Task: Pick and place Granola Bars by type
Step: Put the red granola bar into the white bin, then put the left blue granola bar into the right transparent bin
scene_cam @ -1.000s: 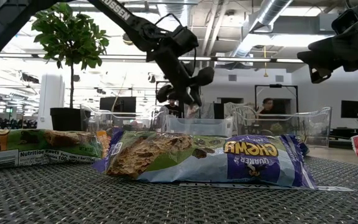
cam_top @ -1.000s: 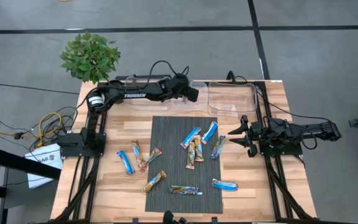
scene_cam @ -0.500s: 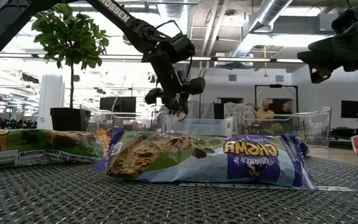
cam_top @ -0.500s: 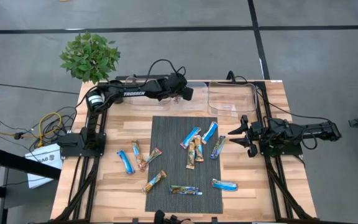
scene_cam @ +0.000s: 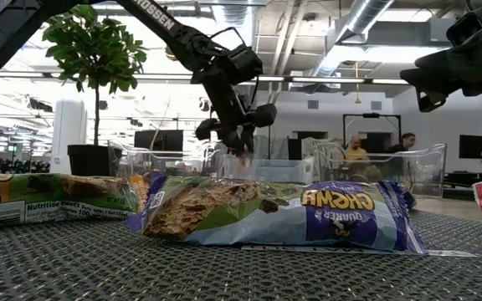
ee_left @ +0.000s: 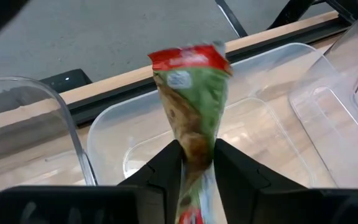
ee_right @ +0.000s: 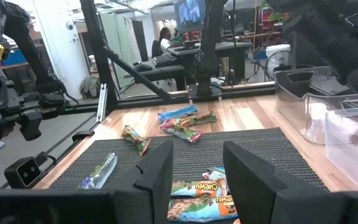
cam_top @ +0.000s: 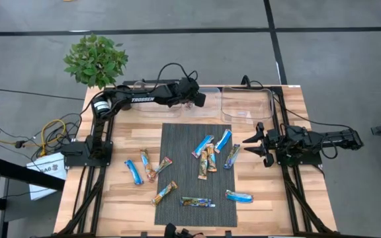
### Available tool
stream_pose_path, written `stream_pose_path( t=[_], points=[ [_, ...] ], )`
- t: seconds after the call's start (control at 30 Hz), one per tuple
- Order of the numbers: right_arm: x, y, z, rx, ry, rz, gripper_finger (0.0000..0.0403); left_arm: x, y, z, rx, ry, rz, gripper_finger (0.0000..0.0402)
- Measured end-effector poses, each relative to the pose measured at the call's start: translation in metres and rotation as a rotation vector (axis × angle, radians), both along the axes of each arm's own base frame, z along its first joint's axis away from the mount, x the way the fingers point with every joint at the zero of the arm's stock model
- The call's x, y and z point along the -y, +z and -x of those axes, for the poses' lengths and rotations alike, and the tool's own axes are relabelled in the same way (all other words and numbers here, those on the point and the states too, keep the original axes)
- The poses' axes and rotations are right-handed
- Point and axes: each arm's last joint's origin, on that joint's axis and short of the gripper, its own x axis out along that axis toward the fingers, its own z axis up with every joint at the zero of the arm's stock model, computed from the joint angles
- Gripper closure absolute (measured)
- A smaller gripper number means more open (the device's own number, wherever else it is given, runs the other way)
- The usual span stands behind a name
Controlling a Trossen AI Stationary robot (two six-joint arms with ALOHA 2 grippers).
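Jaws of the left gripper (ee_left: 197, 165) pinch a green, red-ended granola bar (ee_left: 191, 99) by its lower end over the clear bin (ee_left: 104, 134) at the table's far edge. Released crooked, it could catch the bin's wall. Right gripper (cam_top: 251, 145) waits open-fingered near the right edge, beside the loose bars (cam_top: 207, 158).

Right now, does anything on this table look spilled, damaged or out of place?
Nothing stands out. The granola bars lie scattered on the mat and table, unsorted but intact. The left gripper holds a green bar over a clear bin; the right gripper waits open.
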Motion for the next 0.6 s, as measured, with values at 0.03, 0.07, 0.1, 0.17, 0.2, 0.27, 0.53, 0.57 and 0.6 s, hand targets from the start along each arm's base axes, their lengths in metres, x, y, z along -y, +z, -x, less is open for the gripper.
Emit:
stream_pose_path(
  t=[0.03, 0.07, 0.1, 0.17, 0.2, 0.27, 0.53, 0.57, 0.6],
  points=[
    [0.0, 0.0, 0.0, 0.0, 0.0, 0.0, 0.027, 0.0, 0.0, 0.0, 0.0, -0.001, 0.0, 0.0305],
    [0.0, 0.0, 0.0, 0.0, 0.0, 0.0, 0.027, 0.0001, 0.0, -0.0001, 0.0, -0.004, 0.002, 0.0299],
    [0.0, 0.0001, 0.0, 0.0, 0.0, 0.0, 0.0269, 0.0002, 0.0, -0.0002, 0.002, -0.008, 0.005, 0.0292],
    [0.0, 0.0001, 0.0, 0.0, 0.0, 0.0, 0.0268, 0.0004, -0.0001, -0.0004, 0.005, -0.015, 0.011, 0.0279],
    [0.0, 0.0001, 0.0, 0.0, 0.0, 0.0, 0.0268, 0.0004, -0.0001, -0.0004, 0.005, -0.016, 0.012, 0.0273],
    [0.0, 0.0001, 0.0, 0.0, 0.0, 0.0, 0.0269, 0.0004, -0.0001, -0.0004, 0.006, -0.016, 0.012, 0.0263],
    [0.0, 0.0, 0.0, 0.0, 0.0, 0.0, 0.0268, 0.0029, 0.0012, -0.003, 0.003, -0.049, -0.01, 0.0251],
    [0.0, 0.0001, 0.0, 0.001, 0.0, 0.0, 0.0268, 0.0042, 0.0016, -0.0041, 0.0, -0.062, -0.019, 0.0251],
    [0.0, 0.0001, 0.0, 0.001, 0.0, 0.0, 0.0269, 0.0051, 0.0022, -0.0052, -0.001, -0.076, -0.03, 0.0251]
  ],
)
